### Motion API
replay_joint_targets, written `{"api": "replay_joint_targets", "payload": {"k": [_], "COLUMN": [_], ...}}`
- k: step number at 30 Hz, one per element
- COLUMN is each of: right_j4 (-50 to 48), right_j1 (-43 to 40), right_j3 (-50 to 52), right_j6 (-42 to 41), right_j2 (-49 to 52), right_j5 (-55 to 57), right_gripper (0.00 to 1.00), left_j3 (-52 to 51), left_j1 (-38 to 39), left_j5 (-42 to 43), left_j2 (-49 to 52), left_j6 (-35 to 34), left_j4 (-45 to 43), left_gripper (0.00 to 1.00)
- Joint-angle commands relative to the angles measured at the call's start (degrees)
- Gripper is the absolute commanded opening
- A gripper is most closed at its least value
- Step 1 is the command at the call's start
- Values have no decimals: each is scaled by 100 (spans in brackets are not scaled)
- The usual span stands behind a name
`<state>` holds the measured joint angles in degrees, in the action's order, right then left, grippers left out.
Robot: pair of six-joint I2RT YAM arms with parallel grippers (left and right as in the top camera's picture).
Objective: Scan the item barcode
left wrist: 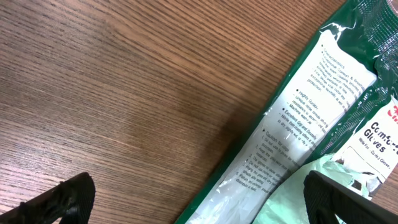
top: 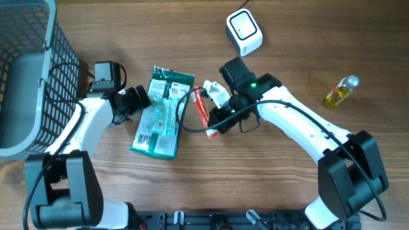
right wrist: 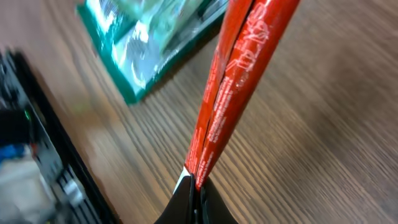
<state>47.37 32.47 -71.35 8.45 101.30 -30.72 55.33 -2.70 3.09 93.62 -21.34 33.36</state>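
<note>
The wooden surface carries a wire basket at the left edge of the overhead frame. A green glove pack lies flat at centre, and a white barcode scanner stands at the upper centre-right. A small bottle of yellow liquid stands at the right, well apart from the rest. The task item in hand appears to be the slim red packet, just right of the glove pack. Its long axis runs roughly top to bottom in the overhead frame, slightly tilted. The right tool is closed narrow on the lower end of this packet; the right wrist view shows the two flat red layers pinched between the fingertips. The left tool stands wide, holds nothing, and sits at the left edge of the glove pack. The governing relation: the scanner lies above and to the right of the red packet, on the right arm's side, and the right arm is the nearer one. Presenting the packet therefore likely calls for a carry toward the upper right. Which face bears the barcode cannot be told from these views.
</note>
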Motion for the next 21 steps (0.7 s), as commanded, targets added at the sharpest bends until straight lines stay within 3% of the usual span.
{"api": "replay_joint_targets", "payload": {"k": [1,11,21], "right_j4": [-127,-634,-1851], "right_j1": [-2,-2,46], "right_j3": [289,433,431], "right_j6": [953,940,529], "right_j2": [-13,116,800], "right_j5": [-236,146,238], "right_gripper": [4,5,4], "left_j3": [-37,-37,-37], "left_j1": [-63,-63,-63], "left_j5": [-15,-15,-15], "left_j2": [20,20,20], "left_j6": [-33,-33,-33], "left_j4": [-20,-20,-20], "left_gripper": [100,100,100]}}
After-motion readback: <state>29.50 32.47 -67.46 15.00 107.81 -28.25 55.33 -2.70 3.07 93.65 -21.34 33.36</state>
